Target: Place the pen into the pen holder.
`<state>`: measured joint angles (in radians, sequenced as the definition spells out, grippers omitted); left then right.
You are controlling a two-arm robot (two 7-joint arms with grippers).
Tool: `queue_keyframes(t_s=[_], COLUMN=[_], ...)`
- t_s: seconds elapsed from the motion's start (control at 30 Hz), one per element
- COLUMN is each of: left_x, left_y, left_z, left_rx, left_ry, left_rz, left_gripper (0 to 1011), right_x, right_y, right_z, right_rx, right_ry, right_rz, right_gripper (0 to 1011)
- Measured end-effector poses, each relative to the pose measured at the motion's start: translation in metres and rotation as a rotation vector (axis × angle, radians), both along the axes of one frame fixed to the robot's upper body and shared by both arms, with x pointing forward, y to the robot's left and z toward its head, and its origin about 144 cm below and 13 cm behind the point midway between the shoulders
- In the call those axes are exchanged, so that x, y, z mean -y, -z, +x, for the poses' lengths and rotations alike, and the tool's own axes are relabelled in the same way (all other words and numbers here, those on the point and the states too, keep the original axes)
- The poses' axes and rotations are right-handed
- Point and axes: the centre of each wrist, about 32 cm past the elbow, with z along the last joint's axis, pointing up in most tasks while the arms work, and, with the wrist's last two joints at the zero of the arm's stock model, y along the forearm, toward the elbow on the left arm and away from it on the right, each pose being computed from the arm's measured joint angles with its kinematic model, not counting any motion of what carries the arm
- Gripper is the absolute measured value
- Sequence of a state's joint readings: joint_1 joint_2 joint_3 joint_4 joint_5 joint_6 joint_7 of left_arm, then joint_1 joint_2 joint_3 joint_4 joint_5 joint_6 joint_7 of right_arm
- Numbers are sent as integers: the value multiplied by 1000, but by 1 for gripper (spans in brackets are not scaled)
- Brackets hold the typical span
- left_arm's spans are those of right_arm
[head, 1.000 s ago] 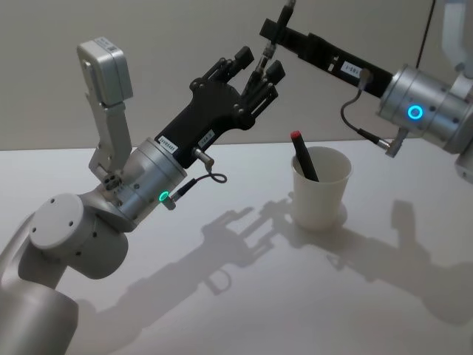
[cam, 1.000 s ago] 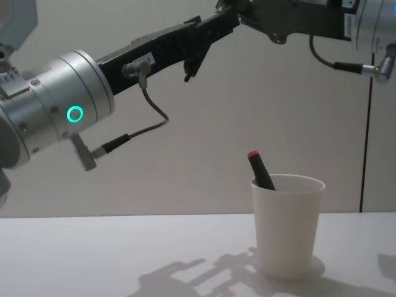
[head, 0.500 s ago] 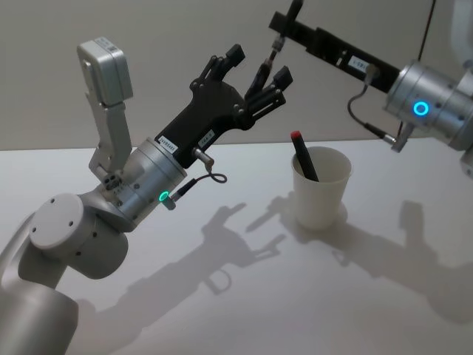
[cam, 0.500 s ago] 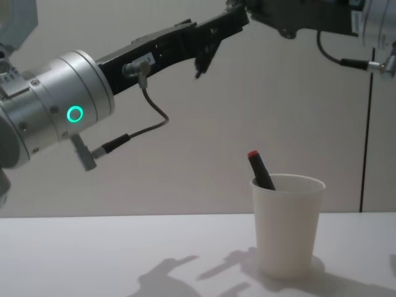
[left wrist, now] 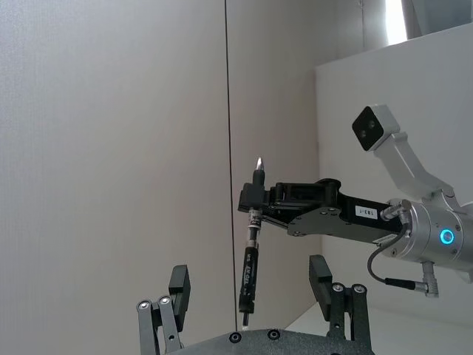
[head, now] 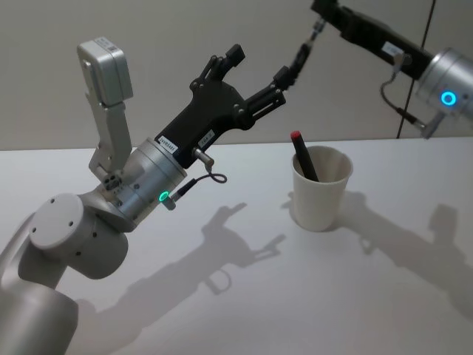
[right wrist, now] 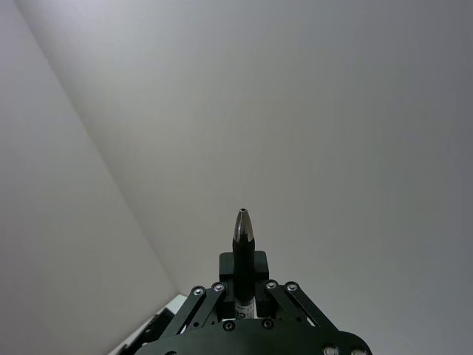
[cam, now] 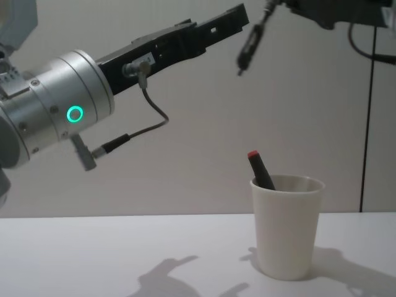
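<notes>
Black pen (cam: 250, 46) is held clamped in the right gripper (left wrist: 255, 198), high above and slightly left of the white pen holder (cam: 287, 225), long axis approx. vertical. Left gripper (head: 255, 81) is spread open, empty, alongside.

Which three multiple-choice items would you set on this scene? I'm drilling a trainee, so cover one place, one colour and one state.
1. Where is the pen that the right hand grips?
A. lying on the table
B. in the air above the table
C. inside the cup

2. What colour is the tip of the marker standing in the paper cup?
A. red
B. blue
C. green

3. How is the left hand?
A. shut on the cup
B. shut on the pen
C. open, holding nothing

Key: 1 B, the pen hangs high in the chest view; 2 A, its red top pokes above the rim; 3 C, its fingers are spread and bare.
</notes>
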<state>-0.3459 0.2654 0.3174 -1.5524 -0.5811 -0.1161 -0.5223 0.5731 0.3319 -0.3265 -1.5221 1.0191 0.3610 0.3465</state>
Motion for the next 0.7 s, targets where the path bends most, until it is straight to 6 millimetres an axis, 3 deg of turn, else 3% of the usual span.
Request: queue_keyframes(t_s=[0.7], left_x=[0], left_y=[0], left_z=[0], left_rx=[0], left_ry=[0], left_rz=[0], left_gripper=[1001], right_x=[44], right_y=[12], right_z=[-21], right_rx=[27], right_ry=[176], right_rz=[-240], right_gripper=[129])
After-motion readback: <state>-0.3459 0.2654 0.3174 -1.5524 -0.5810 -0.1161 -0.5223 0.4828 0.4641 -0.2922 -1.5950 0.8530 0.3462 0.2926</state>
